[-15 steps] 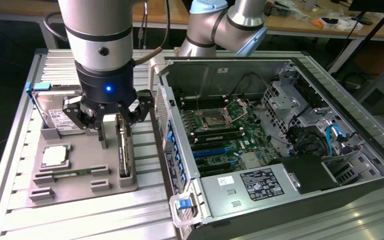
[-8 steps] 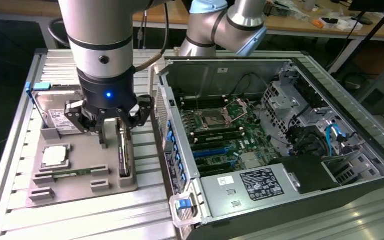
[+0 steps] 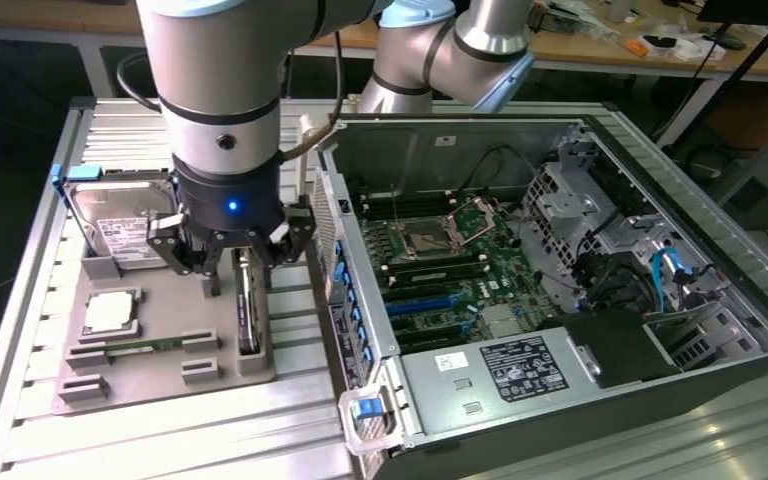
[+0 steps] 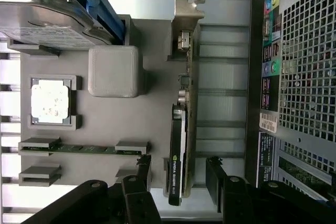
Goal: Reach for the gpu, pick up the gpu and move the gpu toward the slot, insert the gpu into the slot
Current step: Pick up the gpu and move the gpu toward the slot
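step: reach for the gpu [image 3: 248, 315] | gripper [image 3: 237, 268]: jaws released, empty, straddling the card from above | gpu: on edge in grey fixture [image 4: 157, 103], unlifted | care: likely best to centre fingers [image 4: 137, 182] on board, descend square

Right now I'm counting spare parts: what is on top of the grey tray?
On the tray: a hard drive, a processor chip, a memory stick and the graphics card standing on edge. The open gripper above the card covers its far end in the exterior view.
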`<state>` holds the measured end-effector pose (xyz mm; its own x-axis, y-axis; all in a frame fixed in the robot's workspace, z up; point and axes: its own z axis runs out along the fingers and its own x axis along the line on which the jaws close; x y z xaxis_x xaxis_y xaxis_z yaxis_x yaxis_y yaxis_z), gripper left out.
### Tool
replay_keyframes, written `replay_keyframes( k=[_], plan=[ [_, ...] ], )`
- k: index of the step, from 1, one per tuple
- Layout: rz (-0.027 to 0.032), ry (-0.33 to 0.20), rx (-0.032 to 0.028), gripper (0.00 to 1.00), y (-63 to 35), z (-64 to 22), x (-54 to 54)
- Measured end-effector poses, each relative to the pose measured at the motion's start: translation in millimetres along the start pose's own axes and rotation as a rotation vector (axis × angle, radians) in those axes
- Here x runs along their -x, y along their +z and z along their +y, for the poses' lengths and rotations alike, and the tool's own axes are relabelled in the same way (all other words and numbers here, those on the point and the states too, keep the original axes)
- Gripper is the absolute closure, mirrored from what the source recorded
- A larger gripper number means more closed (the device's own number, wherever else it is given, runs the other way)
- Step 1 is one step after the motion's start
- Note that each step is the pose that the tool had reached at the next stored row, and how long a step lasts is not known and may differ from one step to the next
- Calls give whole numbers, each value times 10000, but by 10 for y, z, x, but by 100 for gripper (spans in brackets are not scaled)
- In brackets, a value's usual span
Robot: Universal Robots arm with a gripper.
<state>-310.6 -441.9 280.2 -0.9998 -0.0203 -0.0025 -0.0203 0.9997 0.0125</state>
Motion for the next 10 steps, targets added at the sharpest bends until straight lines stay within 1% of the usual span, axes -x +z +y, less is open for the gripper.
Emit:
replay_keyframes(
  k=[10],
  plan=[
    [-3, 237, -1, 46, 181, 2, 32]
  ],
)
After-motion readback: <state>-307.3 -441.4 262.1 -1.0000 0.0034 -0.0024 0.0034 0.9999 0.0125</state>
